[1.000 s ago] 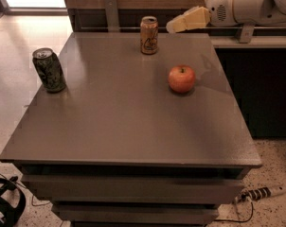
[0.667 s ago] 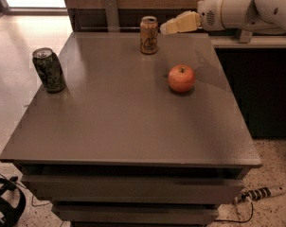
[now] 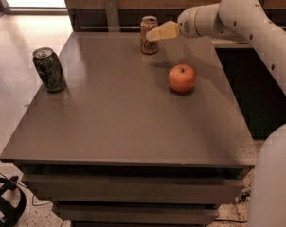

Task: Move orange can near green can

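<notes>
The orange can (image 3: 149,34) stands upright at the far edge of the grey table (image 3: 119,126), orange-tan with a silver top. The green can (image 3: 49,69) stands upright near the table's left edge, dark green and mottled. My gripper (image 3: 155,34), with pale yellow fingers, reaches in from the right on a white arm and its tip is right at the orange can's right side, at about mid height of the can. It holds nothing.
A red-orange apple (image 3: 182,78) sits on the table right of centre, below the arm. A dark counter or cabinet (image 3: 247,79) stands to the right of the table. Black cables (image 3: 5,202) lie on the floor at lower left.
The arm has swung left across the table's far right corner, bringing the gripper from well right of the orange can up to its side. Cans and apple have not moved.
</notes>
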You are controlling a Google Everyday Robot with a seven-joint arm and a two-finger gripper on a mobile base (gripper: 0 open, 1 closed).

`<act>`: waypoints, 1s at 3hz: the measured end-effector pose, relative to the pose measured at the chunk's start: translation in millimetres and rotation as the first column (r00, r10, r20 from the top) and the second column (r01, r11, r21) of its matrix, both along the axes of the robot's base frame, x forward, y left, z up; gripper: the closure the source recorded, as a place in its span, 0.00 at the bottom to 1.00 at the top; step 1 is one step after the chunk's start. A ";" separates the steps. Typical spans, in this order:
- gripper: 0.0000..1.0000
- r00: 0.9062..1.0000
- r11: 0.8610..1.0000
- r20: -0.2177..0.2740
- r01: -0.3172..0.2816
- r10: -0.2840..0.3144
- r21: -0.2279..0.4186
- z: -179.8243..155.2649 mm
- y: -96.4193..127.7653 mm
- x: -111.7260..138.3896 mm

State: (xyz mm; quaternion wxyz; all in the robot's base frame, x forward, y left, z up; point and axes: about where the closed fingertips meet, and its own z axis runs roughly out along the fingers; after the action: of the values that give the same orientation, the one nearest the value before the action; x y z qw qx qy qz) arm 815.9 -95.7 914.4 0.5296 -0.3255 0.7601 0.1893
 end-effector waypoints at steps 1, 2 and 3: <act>0.00 1.000 1.000 -0.004 0.016 -0.016 -0.004 -20.6 9.8 20.3; 0.00 1.000 1.000 0.006 0.025 -0.025 0.014 -29.6 18.3 33.7; 0.00 0.999 0.998 0.025 0.036 -0.037 0.059 -30.6 25.8 45.0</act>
State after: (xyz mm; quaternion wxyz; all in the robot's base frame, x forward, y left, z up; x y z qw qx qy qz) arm 860.9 -69.9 883.8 0.5522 -0.2982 0.7530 0.1976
